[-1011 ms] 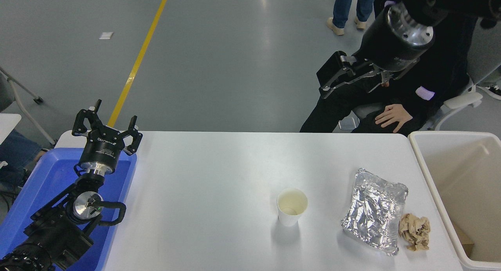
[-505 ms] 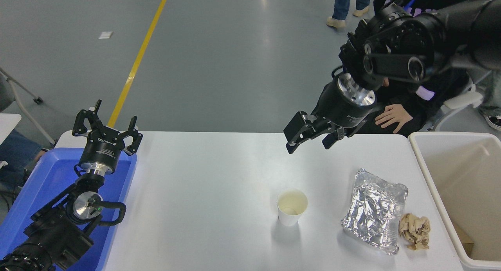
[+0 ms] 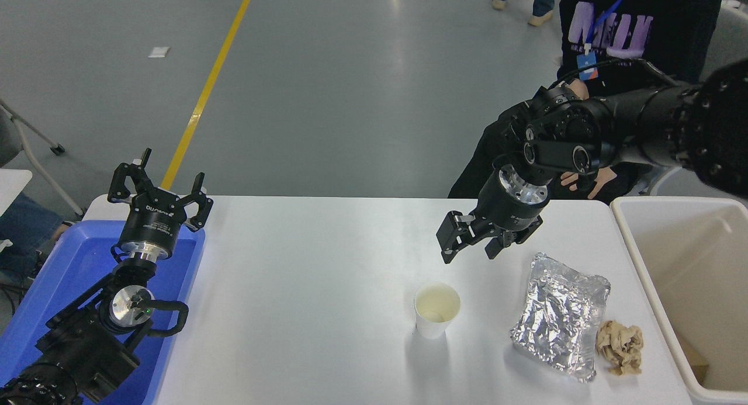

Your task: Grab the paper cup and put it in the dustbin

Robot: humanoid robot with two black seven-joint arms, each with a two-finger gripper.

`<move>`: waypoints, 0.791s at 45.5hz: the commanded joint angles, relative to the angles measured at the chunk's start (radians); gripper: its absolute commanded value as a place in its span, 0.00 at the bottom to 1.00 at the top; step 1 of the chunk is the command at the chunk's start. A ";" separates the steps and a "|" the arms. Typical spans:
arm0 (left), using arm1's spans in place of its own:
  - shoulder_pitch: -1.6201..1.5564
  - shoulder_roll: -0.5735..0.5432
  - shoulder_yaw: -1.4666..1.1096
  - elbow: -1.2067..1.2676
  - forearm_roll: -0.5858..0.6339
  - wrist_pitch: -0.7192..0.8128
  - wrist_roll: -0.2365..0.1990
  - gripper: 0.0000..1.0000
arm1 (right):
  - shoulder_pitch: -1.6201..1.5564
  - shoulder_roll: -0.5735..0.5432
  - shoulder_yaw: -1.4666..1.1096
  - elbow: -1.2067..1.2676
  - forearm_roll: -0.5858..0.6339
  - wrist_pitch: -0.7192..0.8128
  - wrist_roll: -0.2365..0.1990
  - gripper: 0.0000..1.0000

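Nearest: crumpled brown paper ball (image 3: 620, 346), creased foil pouch (image 3: 560, 324), tapered white paper cup (image 3: 436, 310) upright mid-table, cream inside. Beige dustbin (image 3: 646, 259) at right, cut off by frame. Right gripper (image 3: 473, 248) above table beyond cup, fingers spread, empty. Left gripper (image 3: 159, 194) spread over blue tray (image 3: 73, 259); body lettering unreadable.

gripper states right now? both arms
Left gripper: open, empty, parked over the blue tray.
Right gripper: open, empty, in the air beyond the paper cup.
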 commanded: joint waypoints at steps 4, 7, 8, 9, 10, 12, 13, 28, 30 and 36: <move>-0.001 0.000 0.000 0.000 0.000 0.000 0.000 0.98 | -0.112 0.000 0.088 -0.035 0.006 0.000 -0.165 0.76; -0.001 0.000 0.000 0.000 0.000 0.000 0.000 0.98 | -0.114 0.000 0.093 -0.033 0.009 0.000 -0.165 0.76; -0.001 0.000 0.000 0.000 0.000 0.000 0.000 0.98 | -0.115 0.000 0.094 -0.033 0.009 0.000 -0.165 0.76; -0.001 0.000 0.000 0.000 0.000 0.000 0.000 0.98 | -0.117 0.000 0.097 -0.033 0.009 0.000 -0.165 0.76; -0.001 0.000 0.000 0.000 0.000 0.000 0.000 0.98 | -0.117 0.000 0.102 -0.033 0.011 0.000 -0.165 0.76; -0.001 0.000 0.000 0.000 0.000 0.000 0.000 0.98 | -0.117 0.000 0.113 -0.035 0.011 0.000 -0.165 0.76; -0.001 0.000 0.000 0.000 0.000 0.000 0.000 0.98 | -0.117 0.000 0.117 -0.035 0.011 0.000 -0.165 0.76; -0.001 0.000 0.000 0.000 0.000 0.000 0.000 0.98 | -0.172 0.000 0.149 -0.038 0.040 -0.021 -0.166 0.71; -0.001 0.000 0.000 0.000 0.000 0.000 0.000 0.98 | -0.181 0.000 0.149 -0.038 0.040 -0.061 -0.168 0.71; -0.001 0.000 0.000 0.000 0.000 0.000 0.000 0.98 | -0.192 0.000 0.134 -0.038 0.040 -0.170 -0.169 0.71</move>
